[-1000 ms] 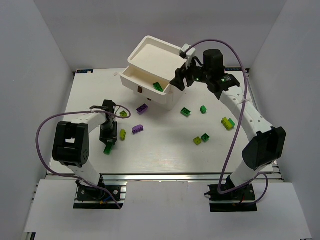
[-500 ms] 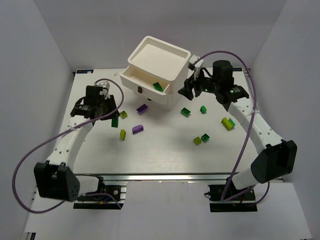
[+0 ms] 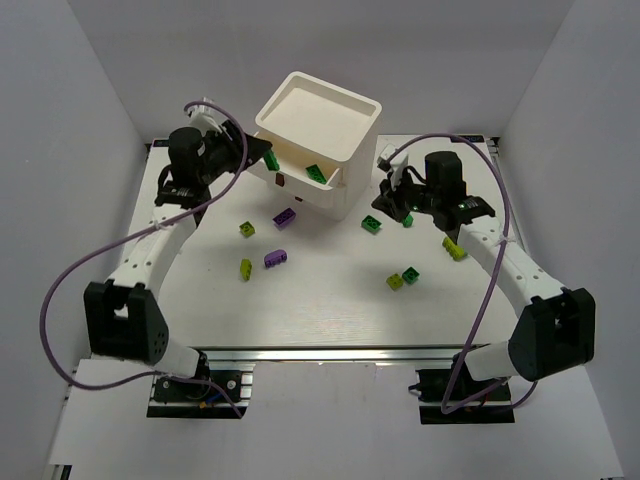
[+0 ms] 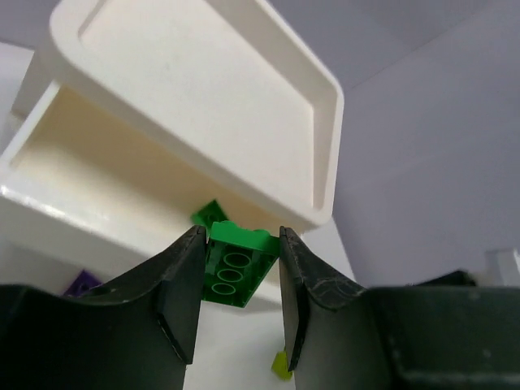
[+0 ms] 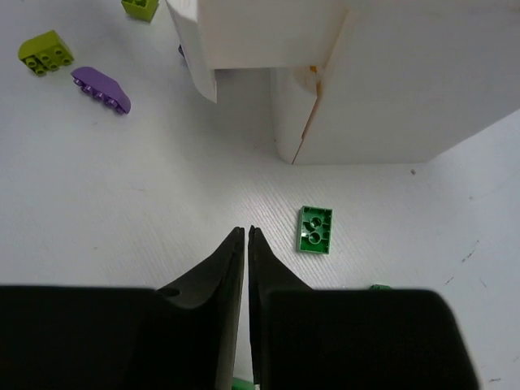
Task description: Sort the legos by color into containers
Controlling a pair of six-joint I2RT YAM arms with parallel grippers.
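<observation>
The left end effector (image 4: 240, 248) is clamped on a dark green lego (image 4: 231, 278), hollow underside facing the wrist camera, held at the left end of the open top drawer (image 3: 292, 186) of the white chest (image 3: 352, 180). Another green lego (image 3: 316, 173) lies inside that drawer. The right end effector (image 5: 246, 237) has its fingers pressed together, gripping nothing, high over the bench (image 5: 122, 211) beside the chest. A green brick (image 5: 315, 230) lies just beside it.
</observation>
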